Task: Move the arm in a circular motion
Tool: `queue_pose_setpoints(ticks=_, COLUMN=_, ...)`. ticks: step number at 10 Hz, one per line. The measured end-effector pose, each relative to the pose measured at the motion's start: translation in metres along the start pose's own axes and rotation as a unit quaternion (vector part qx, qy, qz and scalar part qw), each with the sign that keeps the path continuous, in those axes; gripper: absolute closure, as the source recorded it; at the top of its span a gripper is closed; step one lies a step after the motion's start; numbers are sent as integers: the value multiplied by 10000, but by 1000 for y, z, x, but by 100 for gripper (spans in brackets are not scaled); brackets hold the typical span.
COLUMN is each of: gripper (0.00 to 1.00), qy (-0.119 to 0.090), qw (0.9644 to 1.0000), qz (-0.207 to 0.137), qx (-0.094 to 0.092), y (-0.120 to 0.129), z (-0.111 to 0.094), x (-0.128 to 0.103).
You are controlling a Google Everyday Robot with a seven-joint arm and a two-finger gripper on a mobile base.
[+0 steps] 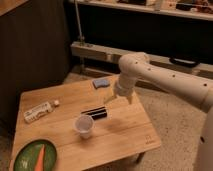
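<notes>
The thick, tubular cream-white arm (167,76) bears dark dots and a pale claw (119,100) above the table (127,127).

No legible text, perhaps print on the carton (38,112); gripper (119,100) hovers above the table (126,128).

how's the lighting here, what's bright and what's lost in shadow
Camera view: warm, dim light; the table and the arm are lit best, the hand hanging over the table's far side; the wall behind lies in deep shadow.
</notes>
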Motion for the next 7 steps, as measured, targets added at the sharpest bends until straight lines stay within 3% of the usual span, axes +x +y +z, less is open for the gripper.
queue_pose_setpoints(ticks=2, gripper=20, qy=100, qw=9996, qz=102, qx=244, y=-13, z=-6, x=30)
queue_pose_setpoints(ticks=3, gripper=20, qy=135, qw=9991, qz=85, qx=395, y=-12, z=-13, x=58)
queue_pose_setpoints(ticks=5, gripper=20, qy=87, qw=9989, qz=-62, qx=454, y=12, z=-22, x=92)
queue_pose_setpoints(ticks=7, gripper=20, qy=67, qw=9980, qz=-466, qx=419, y=69, z=-30, x=132)
